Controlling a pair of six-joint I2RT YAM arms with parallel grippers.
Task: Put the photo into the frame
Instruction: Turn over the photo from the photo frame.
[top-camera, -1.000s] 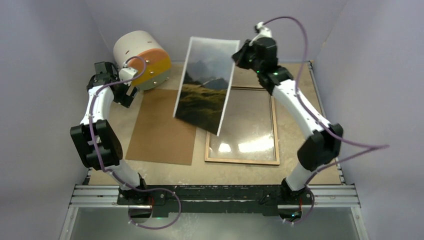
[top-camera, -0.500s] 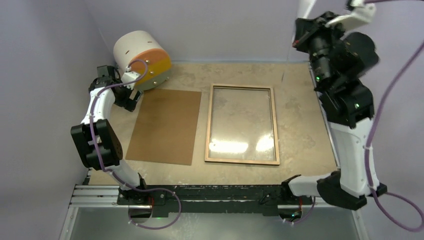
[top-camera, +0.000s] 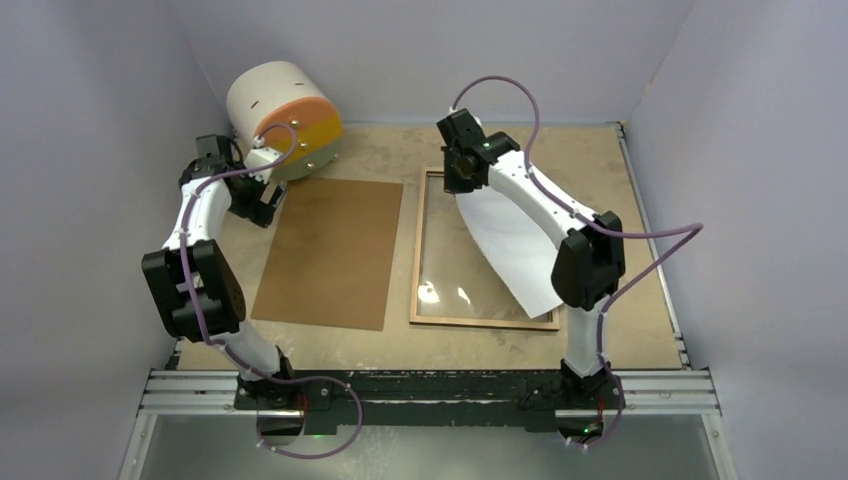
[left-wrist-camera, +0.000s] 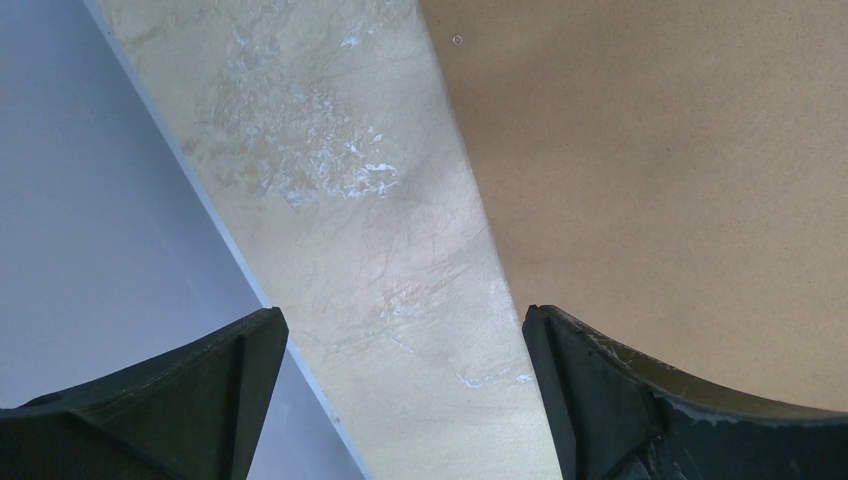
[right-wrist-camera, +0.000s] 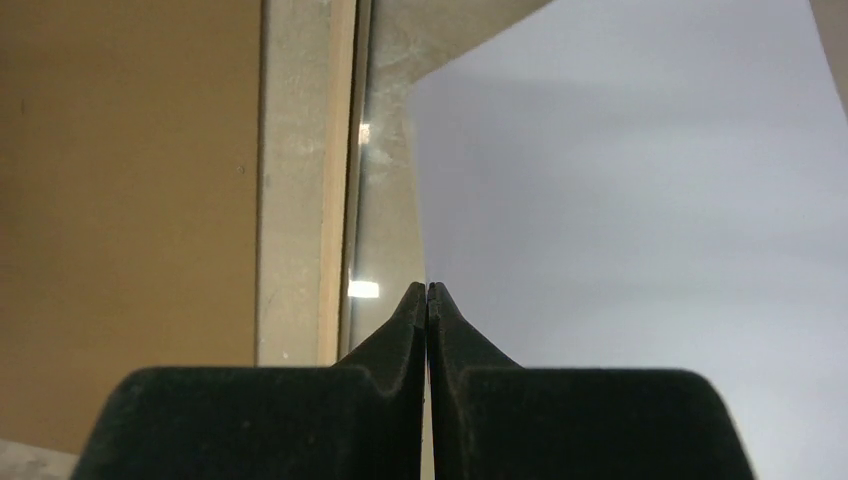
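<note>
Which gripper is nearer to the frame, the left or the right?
Right. The right gripper holds the photo above the frame, at its far left corner; the left gripper is at the left edge of the brown panel.

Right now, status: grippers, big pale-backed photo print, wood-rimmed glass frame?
Left gripper open, empty. Right gripper shut on photo print, pale side up over glass frame. Brown hardboard panel beside it, apart.

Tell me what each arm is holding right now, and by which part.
Right fingers pinch the photo by its edge, pale side up, over the frame. Left fingers are open, holding nothing.
</note>
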